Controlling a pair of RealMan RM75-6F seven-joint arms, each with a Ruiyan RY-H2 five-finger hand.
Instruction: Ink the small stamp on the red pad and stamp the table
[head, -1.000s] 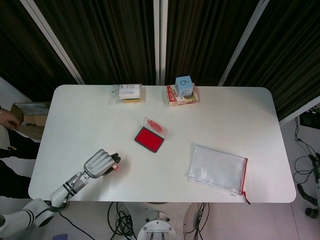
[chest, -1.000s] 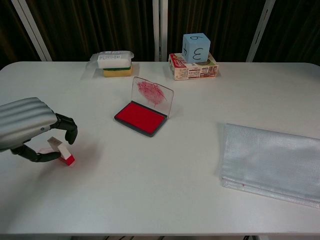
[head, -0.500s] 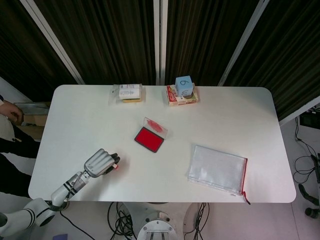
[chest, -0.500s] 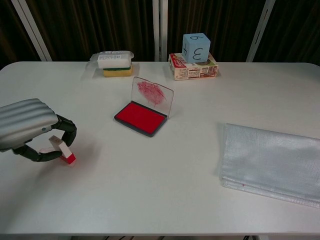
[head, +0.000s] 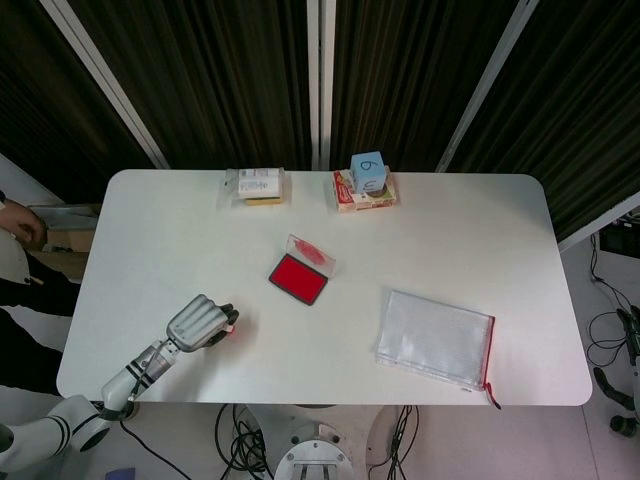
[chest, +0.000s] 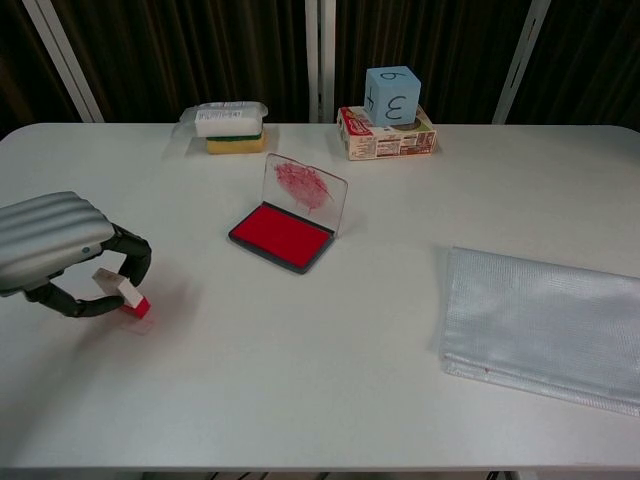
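My left hand (chest: 55, 250) is at the table's front left, curled around the small stamp (chest: 122, 293), a white block with a red base. The stamp leans, its red end low by the tabletop; contact is unclear. From the head camera the left hand (head: 197, 323) covers most of the stamp (head: 232, 327), only a red tip showing. The red ink pad (chest: 281, 236) lies open mid-table, its clear lid (chest: 304, 188) standing up, smeared red, about a hand's width right and beyond the stamp. The same ink pad (head: 298, 277) shows in the head view. My right hand is out of sight.
A clear zip pouch (chest: 545, 325) with a red edge lies front right. At the back edge sit a yellow sponge pack (chest: 231, 127) and a flat red-white box (chest: 387, 133) with a blue cube (chest: 391, 95) on it. A person's hand (head: 18, 229) is beyond the left edge.
The left hand has shifted slightly with the stamp, which still leans in the fingers. The ink pad and the other objects have not moved.
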